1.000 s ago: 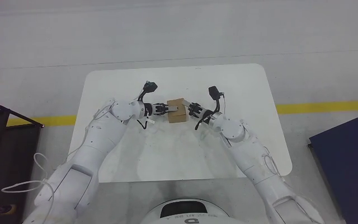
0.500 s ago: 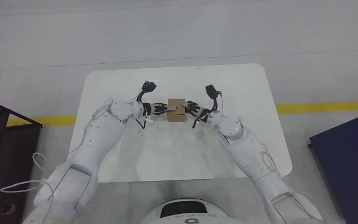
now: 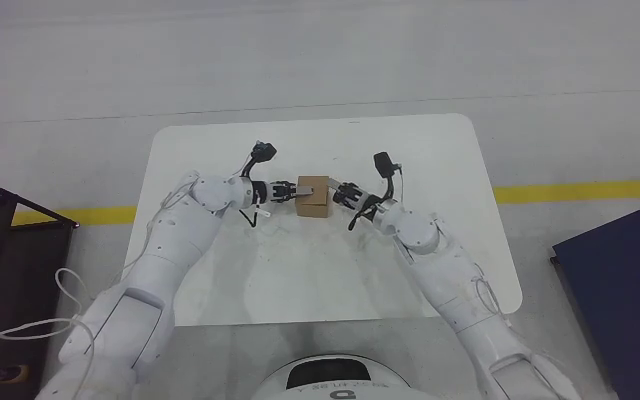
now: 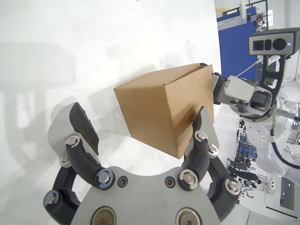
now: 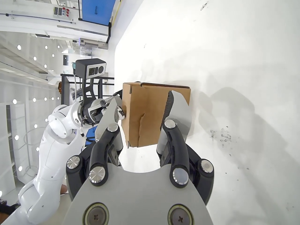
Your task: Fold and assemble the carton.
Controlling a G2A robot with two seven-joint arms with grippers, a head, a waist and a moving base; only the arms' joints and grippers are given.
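Carton (image 3: 314,196), brown, near-cubic, long axis not evident, centre of top view on white table (image 3: 420,250), between left gripper (image 3: 285,193) and right gripper (image 3: 343,193), both with fingers spread.

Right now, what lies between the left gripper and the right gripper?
The brown cardboard carton sits on the white table between the left gripper and the right gripper, one at each side, as the top view shows.

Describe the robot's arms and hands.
The left hand and right hand each have a grey plate, black bolted links and two pale fingers with rough black pads. The arms are glossy white, with thin white cables.
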